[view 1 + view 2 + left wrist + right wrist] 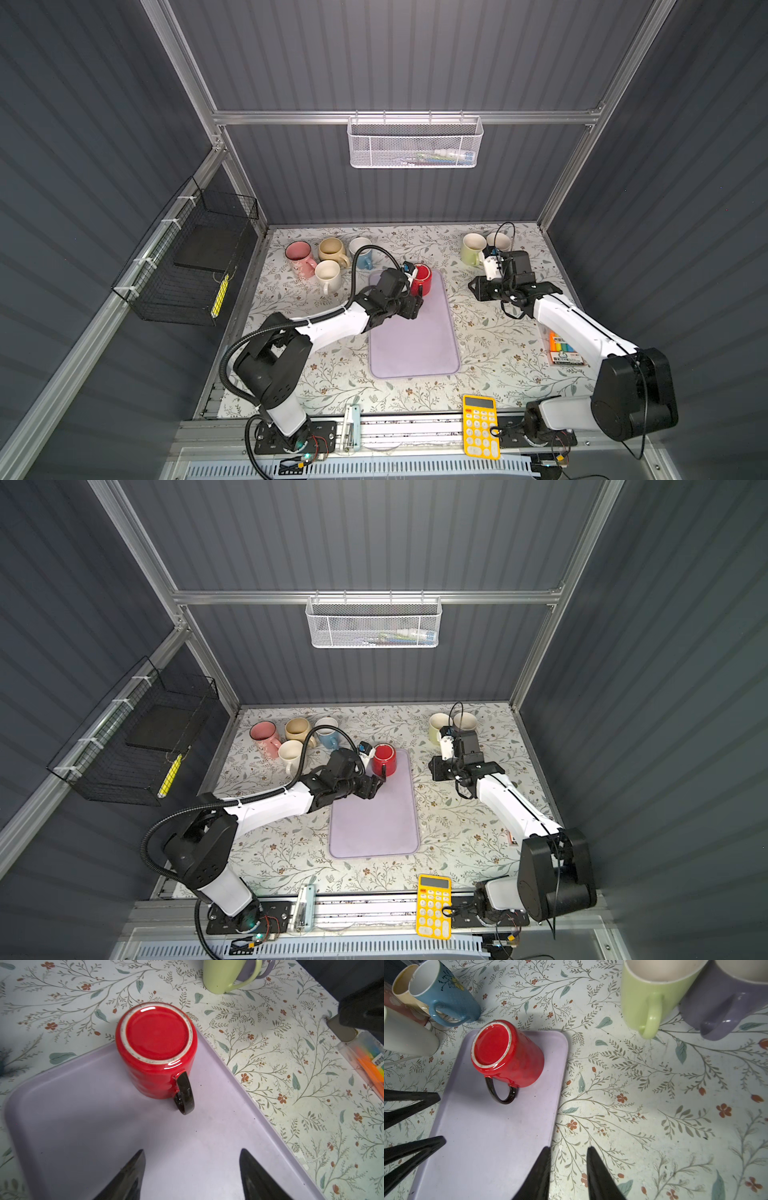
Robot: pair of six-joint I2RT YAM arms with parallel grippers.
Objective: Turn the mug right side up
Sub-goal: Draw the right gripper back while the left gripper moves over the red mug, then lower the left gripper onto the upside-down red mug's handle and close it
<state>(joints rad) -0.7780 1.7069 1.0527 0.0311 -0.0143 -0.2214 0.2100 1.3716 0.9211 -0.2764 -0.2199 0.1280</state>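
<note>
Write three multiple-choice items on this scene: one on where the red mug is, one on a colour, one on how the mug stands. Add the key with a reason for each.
1. Where does the red mug stand?
A. On the lilac tray, at the end farthest from the arm bases.
B. On the tray, at the end nearest the arm bases.
C. Off the tray altogether.

2. What colour is the mug's handle?
A. Red.
B. Black.
C. Green.

3. How does the mug stand?
A. Mouth up.
B. On its side.
C. Upside down.

Key:
1 A: in both top views it sits at the tray's far end.
2 B: the left wrist view shows a black loop on the red body.
3 C: its glazed base faces up.
</note>
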